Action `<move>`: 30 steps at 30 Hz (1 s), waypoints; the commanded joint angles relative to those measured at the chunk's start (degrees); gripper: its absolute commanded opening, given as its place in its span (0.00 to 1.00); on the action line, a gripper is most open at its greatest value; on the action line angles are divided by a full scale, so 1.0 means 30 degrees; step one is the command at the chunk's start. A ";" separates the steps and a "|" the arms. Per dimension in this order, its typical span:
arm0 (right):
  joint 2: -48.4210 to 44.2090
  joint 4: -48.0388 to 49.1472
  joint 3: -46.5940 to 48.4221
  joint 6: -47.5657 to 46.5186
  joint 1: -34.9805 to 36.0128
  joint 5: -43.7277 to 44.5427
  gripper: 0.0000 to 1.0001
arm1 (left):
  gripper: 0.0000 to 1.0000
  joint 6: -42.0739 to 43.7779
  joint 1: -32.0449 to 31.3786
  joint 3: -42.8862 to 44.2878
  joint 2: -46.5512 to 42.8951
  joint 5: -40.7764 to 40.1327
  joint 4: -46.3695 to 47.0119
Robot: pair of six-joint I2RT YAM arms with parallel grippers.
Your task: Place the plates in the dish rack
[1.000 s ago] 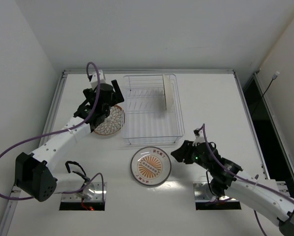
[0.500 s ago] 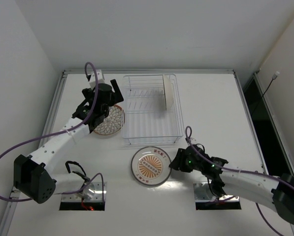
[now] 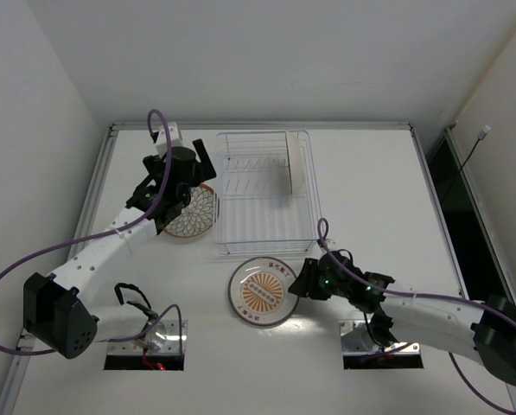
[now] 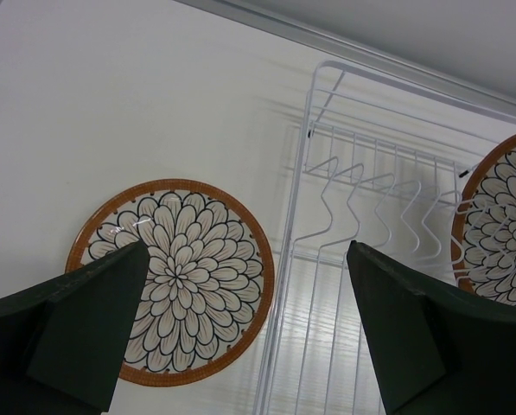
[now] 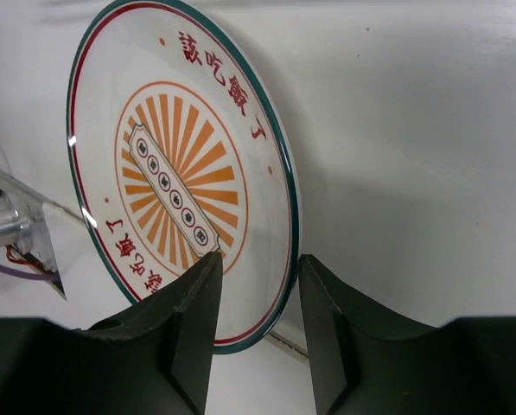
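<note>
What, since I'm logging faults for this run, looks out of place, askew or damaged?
Nothing stands out. The racked plate stands upright in the dish rack, the brown-rimmed plate lies flat left of it, and the open right gripper straddles the sunburst plate at its rim. No chips or spills show.

- Left arm, left of the dish rack: white tubular links, black joint housings, a blocky black base motor.
- A thin purple cable loops wide from that base and arcs again over the black wrist, beside a small white box.
- Left end effector: two broad, dark wedge fingers with flat faces.
- Right arm, on the near side of the dish rack: the same white links, black joints and purple cabling, with a green light glowing at the wrist.
- Right end effector: matching matte dark fingers, squared off at the tips.
</note>
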 commanded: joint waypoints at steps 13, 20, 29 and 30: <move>0.4825 0.0950 0.2599 -0.1191 0.0161 -0.0998 0.26 | 1.00 -0.0393 0.0000 0.0280 -0.0626 -0.0209 0.0315; 0.3099 0.1333 0.1691 -0.1019 0.0161 -0.0737 0.00 | 1.00 -0.0393 0.0000 0.0280 -0.0626 -0.0209 0.0315; -0.0884 -0.3871 0.3768 -0.1630 0.1622 0.1196 0.00 | 1.00 -0.0393 0.0000 0.0104 -0.0626 -0.0414 0.0315; -0.1729 -0.4404 0.4119 -0.1864 0.1800 0.1518 0.00 | 1.00 -0.0393 0.0000 0.0104 -0.0626 -0.0414 0.0315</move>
